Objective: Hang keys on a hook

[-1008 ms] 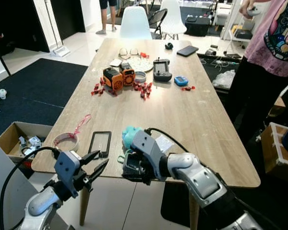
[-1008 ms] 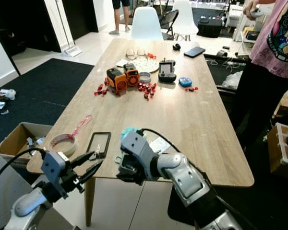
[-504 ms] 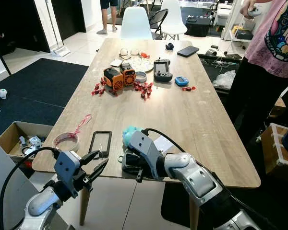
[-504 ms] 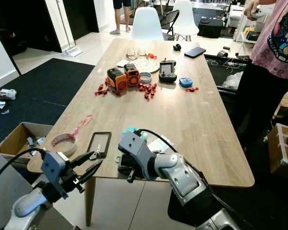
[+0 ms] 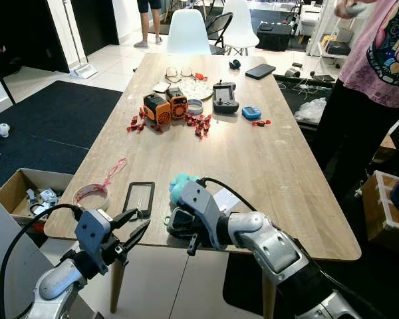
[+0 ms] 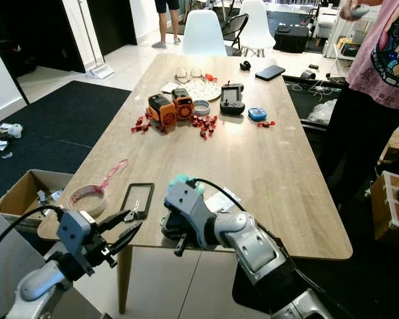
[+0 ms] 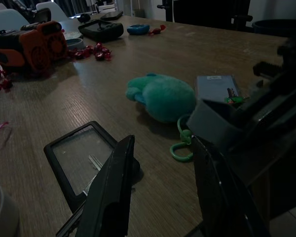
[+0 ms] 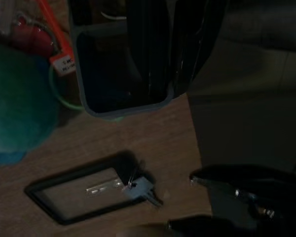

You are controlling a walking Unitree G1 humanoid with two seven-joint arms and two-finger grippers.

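While my left gripper (image 5: 134,229) hovers spread and empty off the table's (image 5: 266,159) near edge, my right gripper (image 5: 181,229) hangs low at that edge, fingers too dark to read. Judging by this, I am at the pickup: next, lift away the dark open box at my right gripper. No hook is visible, and the keys themselves lie on the black-framed tag.

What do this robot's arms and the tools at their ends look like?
Both arms are silver-grey metal with rounded, jointed segments and black sections nearer the body. A blocky grey wrist housing sits behind each tool, and a black cable loops out from each one. The left tool ends in two long, thin, tapering black fingers. The right tool has the same grey housing and dark fingers.
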